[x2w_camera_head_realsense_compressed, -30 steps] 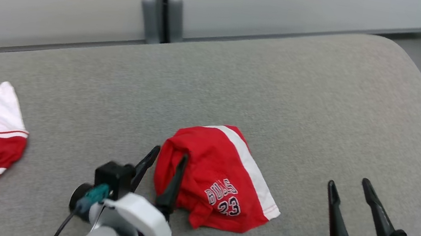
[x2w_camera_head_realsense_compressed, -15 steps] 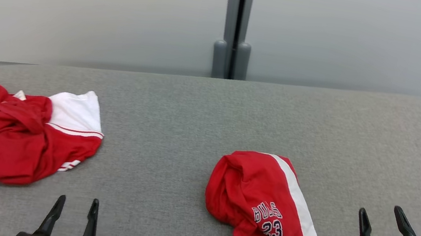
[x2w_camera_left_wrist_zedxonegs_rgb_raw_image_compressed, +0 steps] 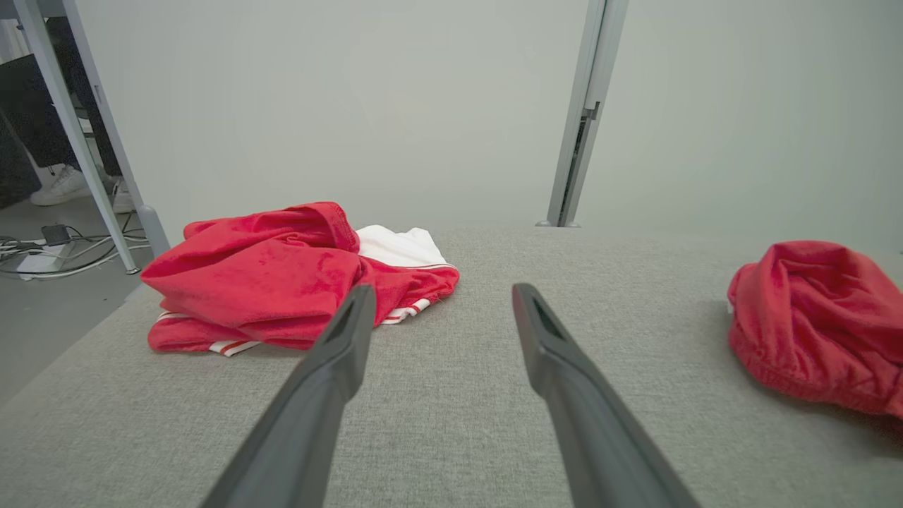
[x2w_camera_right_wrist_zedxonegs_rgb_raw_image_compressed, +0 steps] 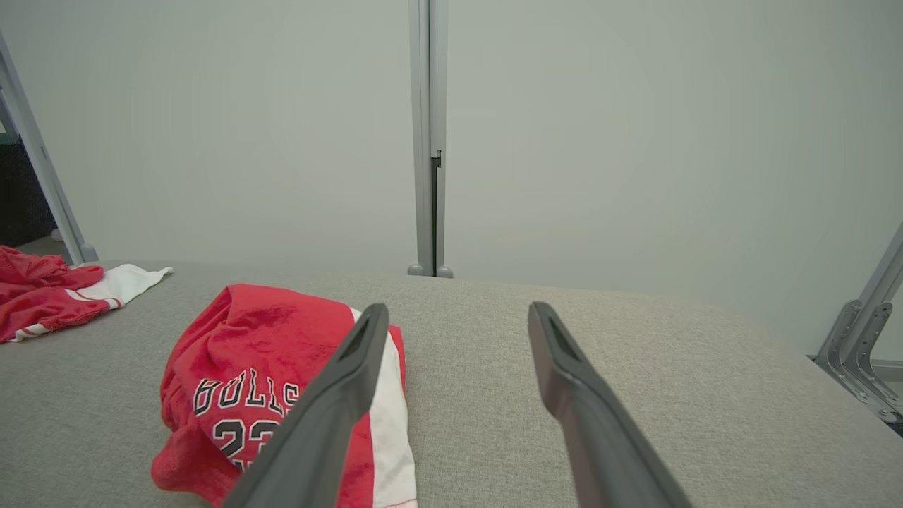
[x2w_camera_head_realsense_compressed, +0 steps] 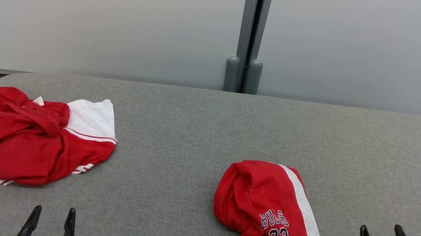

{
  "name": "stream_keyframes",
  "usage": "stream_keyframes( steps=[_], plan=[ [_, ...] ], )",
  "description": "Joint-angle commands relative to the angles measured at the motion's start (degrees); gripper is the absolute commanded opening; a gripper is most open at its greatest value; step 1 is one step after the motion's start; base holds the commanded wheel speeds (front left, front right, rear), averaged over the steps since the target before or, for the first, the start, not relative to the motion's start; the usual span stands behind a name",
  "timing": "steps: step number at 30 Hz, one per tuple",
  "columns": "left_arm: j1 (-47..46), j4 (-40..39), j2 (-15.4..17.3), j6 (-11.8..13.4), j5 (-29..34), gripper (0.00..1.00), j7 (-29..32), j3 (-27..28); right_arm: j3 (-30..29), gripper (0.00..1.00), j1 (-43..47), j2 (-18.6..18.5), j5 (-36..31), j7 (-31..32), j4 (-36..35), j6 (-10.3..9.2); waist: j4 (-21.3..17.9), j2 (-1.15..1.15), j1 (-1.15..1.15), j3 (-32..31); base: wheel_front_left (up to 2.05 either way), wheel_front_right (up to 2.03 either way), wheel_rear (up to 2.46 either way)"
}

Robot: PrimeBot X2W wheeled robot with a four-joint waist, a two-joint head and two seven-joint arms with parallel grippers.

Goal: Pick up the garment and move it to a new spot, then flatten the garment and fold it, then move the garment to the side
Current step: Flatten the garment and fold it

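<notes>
1. At the near edge of the desk, the left end effector and the right end effector both hover with their fingers spread. Nothing is between the fingers, and neither touches any cloth.
2. Just beyond the right end effector and to its left lie the shorts, right of the desk's middle. They are red with a white stripe and "BULLS 23" print, and they are bunched rather than flat. A pinch on the top hump would probably catch a single layer, so the cloth could unroll or drag across the desk instead of lifting clean.
3. The left side of the shorts is rolled and creased. A grab there could carry the twist along and make flattening harder at the new spot.
4. Farther left, well apart from the shorts, a red pile with a white panel sits near the desk's left edge. I cannot tell which of the two is the garment meant, so one risk is simply taking the wrong one. A sideways tug on this pile could also pull it over the edge.
5. Farthest off, a grey post and pale wall panels stand close behind the desk. Cloth set down too far back could slip off the rear edge.
</notes>
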Motion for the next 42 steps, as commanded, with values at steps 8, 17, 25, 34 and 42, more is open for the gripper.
stream_keyframes(
  steps=[8, 17, 25, 34, 42],
  plan=[
    [-0.76, -0.09, -0.83, -2.00, 2.00, 1.00, -0.10, 2.24, 0.46, 1.00, -0.73, 0.19, 0.12, -0.02, 0.39, 0.03, -0.65, 0.00, 0.00, 0.40, 0.00, 0.00, 0.00],
    [-6.46, -4.22, -1.18, -4.74, 2.88, 1.00, -0.07, -10.34, 0.55, 1.00, -2.68, 0.08, 0.52, -0.02, -0.93, 0.03, -5.64, 0.00, 0.00, 2.29, 0.00, 0.00, 0.00],
    [-19.81, 2.35, -0.99, -7.07, 4.09, 1.00, 5.68, -34.70, 0.58, 1.00, -4.41, 0.69, 0.84, -0.02, -1.57, 0.03, -12.26, 0.00, 0.00, 5.55, 0.00, 0.00, 0.00],
    [-30.35, 15.32, -1.03, -5.24, 1.06, 1.00, 12.53, -43.44, 0.66, 1.00, -5.59, 1.86, 1.07, -0.02, -0.96, 0.03, -18.77, 0.00, 0.00, 6.93, 0.00, 0.00, 0.00],
    [-34.58, 28.91, -1.07, -0.10, -1.22, 1.00, 17.58, -46.82, 1.14, 1.00, -6.24, 2.47, 1.45, -0.02, -0.47, 0.03, -22.36, 0.00, 0.00, 6.86, 0.00, 0.00, 0.00]
  ],
)
